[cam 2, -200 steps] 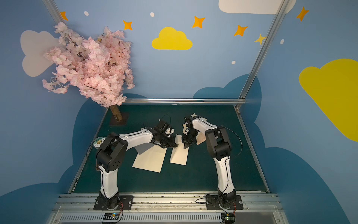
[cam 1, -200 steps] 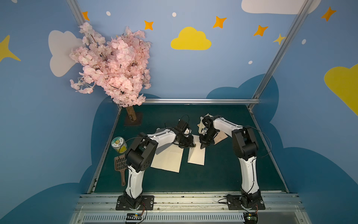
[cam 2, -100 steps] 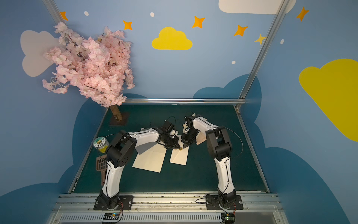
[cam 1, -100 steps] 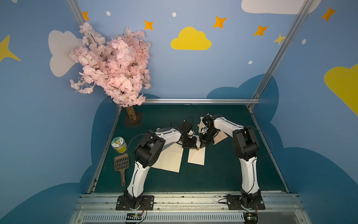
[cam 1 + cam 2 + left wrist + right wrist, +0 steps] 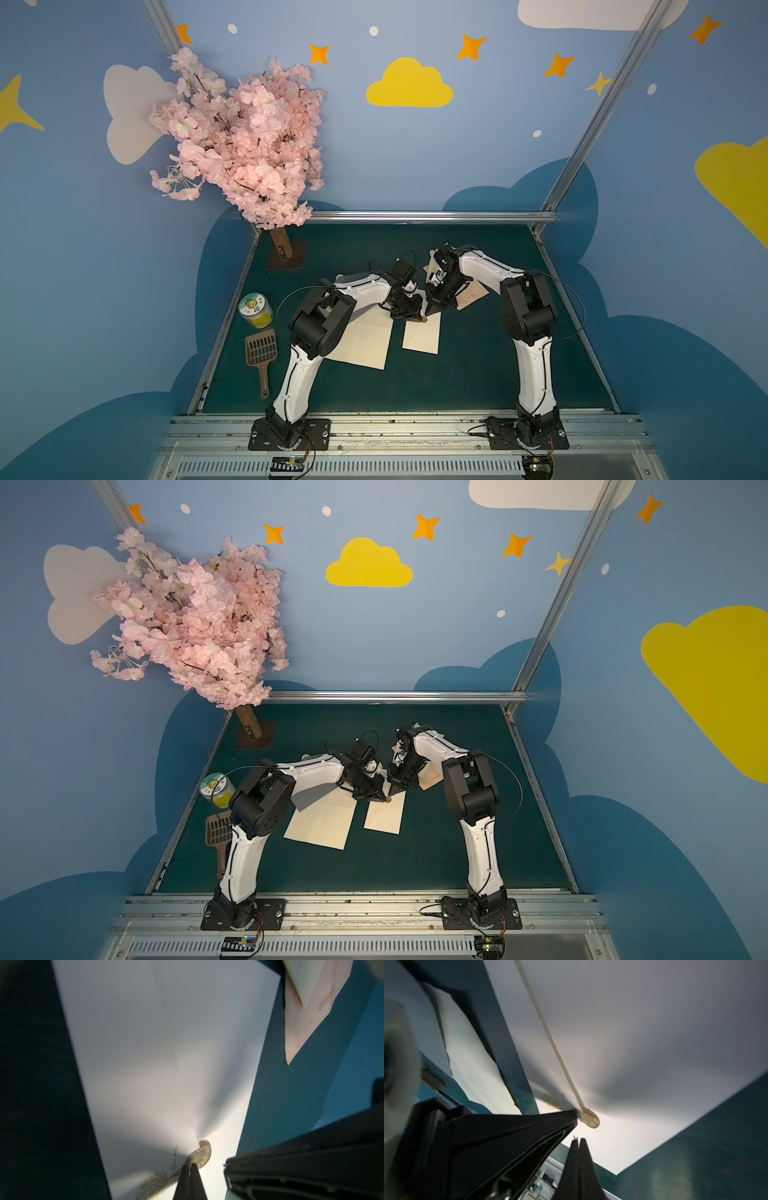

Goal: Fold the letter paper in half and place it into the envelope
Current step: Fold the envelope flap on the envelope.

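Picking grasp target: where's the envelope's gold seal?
Mid-table in both top views, gold seal sits near the envelope's middle at the left pincer's tip, right pincer beside.

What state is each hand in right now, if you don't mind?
Left hand: closed, pinching the envelope flap at its gold seal.
Right hand: closed, holding nothing.

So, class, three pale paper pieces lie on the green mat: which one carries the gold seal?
The narrow middle piece: its gold seal sits near its middle. The larger cream sheet and the pinkish piece show none.
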{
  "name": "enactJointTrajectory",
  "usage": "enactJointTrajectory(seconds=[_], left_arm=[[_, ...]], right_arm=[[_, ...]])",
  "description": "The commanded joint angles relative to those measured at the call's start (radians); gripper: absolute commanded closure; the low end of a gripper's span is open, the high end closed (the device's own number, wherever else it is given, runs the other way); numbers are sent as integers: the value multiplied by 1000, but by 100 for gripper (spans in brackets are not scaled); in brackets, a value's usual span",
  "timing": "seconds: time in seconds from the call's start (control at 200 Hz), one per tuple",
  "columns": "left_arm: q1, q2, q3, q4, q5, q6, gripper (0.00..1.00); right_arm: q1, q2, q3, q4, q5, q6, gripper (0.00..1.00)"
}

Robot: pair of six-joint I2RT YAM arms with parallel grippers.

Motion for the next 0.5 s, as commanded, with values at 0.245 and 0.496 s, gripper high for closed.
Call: enactJointTrajectory(seconds=[0.245,0.496], left_arm=[[-1,33,10,-65,-16,9,97],[0,35,9,-61,-17,7,97]], right_arm=[[2,100,-37,33,4,7,100],[1,115,-51,30,42,2,100]])
